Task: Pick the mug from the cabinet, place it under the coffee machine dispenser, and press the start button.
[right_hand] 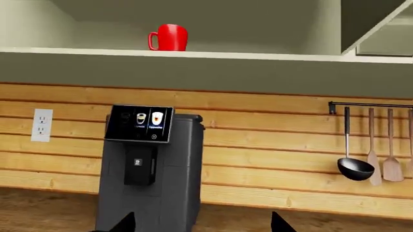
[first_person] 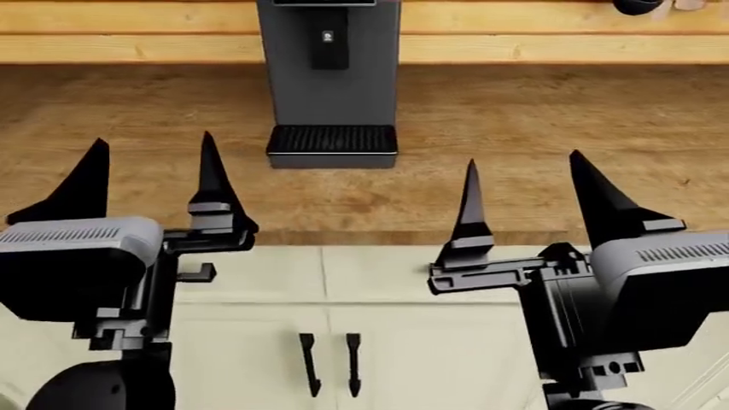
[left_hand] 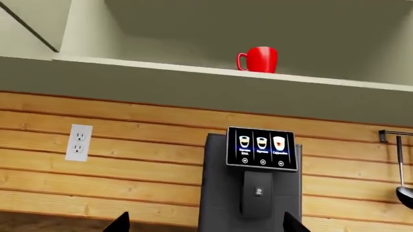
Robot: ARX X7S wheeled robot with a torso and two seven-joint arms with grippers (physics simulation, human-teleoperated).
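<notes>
Both claws, left [first_person: 154, 175] and right [first_person: 527, 184], hang spread and empty before the wooden counter [first_person: 137, 128], since the glossy red cylindrical mug [left_hand: 258, 59] sits high on the pale open cabinet shelf [left_hand: 129, 64]. The small black spout block [first_person: 329, 43] likely has nothing beneath it.

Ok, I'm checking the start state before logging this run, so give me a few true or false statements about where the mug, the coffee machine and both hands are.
1. The mug stands on the cabinet shelf above the coffee machine. True.
2. The left hand holds the mug. False: it is open and empty over the counter.
3. The drip tray is bare. True.
4. The right hand is pressing the machine's screen. False: it is open, short of the machine.
5. A ladle hangs on the wall rail. True.
</notes>
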